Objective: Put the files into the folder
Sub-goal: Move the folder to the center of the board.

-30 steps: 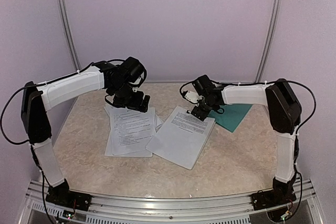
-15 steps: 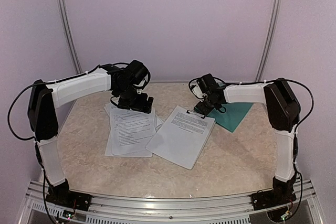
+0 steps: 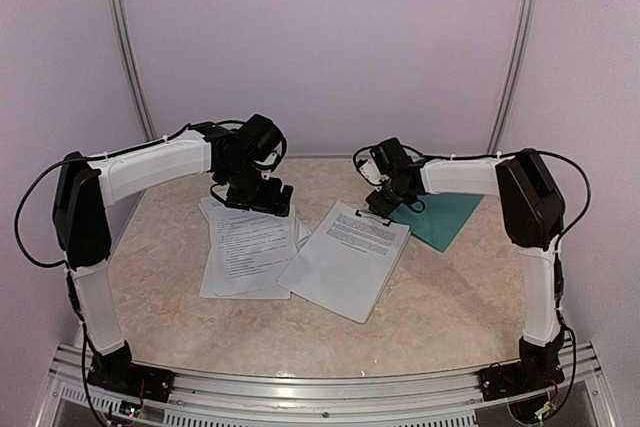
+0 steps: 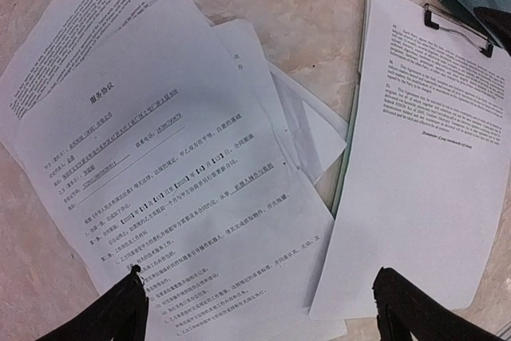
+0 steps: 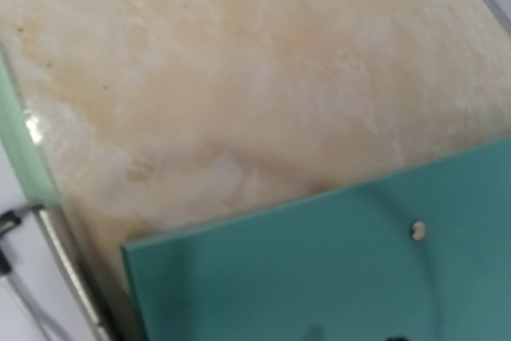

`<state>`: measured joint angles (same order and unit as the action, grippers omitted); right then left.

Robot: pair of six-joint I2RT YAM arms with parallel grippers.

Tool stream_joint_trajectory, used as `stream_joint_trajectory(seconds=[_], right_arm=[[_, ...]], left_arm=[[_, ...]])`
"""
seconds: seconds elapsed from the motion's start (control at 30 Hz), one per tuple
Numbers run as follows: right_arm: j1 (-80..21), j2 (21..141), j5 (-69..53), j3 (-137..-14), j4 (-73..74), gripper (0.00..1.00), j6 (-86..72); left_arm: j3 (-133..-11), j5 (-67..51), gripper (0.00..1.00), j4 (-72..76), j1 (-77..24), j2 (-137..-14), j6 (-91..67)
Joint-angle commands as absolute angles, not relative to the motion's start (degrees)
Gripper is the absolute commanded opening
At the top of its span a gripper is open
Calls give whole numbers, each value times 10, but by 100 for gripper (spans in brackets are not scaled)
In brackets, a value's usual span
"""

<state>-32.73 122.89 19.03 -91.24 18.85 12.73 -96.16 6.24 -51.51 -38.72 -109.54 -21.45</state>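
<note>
Heading the files (image 4: 184, 197): 服务协议

Light: we see it soft, even, faintly violet.
Focus: files (image 4: 200, 197) sharp; folder (image 5: 335, 269) blurred.
Shadows: faint.

Top cam sits high behind the arm bases (image 3: 120, 372), which line the bottom edge of the frame, looking down and forward over the whole table (image 3: 440, 297); left wrist cam hangs close over the files (image 4: 184, 181), clipboard (image 4: 423, 157) at frame right; right wrist cam is way closer and blurry, folder (image 5: 335, 269) filling its lower right; clipboard and folder show up in all three.
</note>
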Motion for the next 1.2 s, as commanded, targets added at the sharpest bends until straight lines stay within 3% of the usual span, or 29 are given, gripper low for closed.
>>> stream_joint_trajectory(seconds=[0.0,0.3,0.8,1.17], right_arm=[[-339,1249,180,-927,205,67,128],[-343,1271,208,-942,221,63,137],[-344,1291,274,-957,237,46,157],[-352,1305,325,-952,240,47,171]], left_arm=[[-971,52,95,-521,-387,-1105,-218],[-968,48,95,-523,-387,-1107,-218],[-971,46,94,-523,-387,-1108,-216],[-967,42,94,-521,-387,-1112,-215]])
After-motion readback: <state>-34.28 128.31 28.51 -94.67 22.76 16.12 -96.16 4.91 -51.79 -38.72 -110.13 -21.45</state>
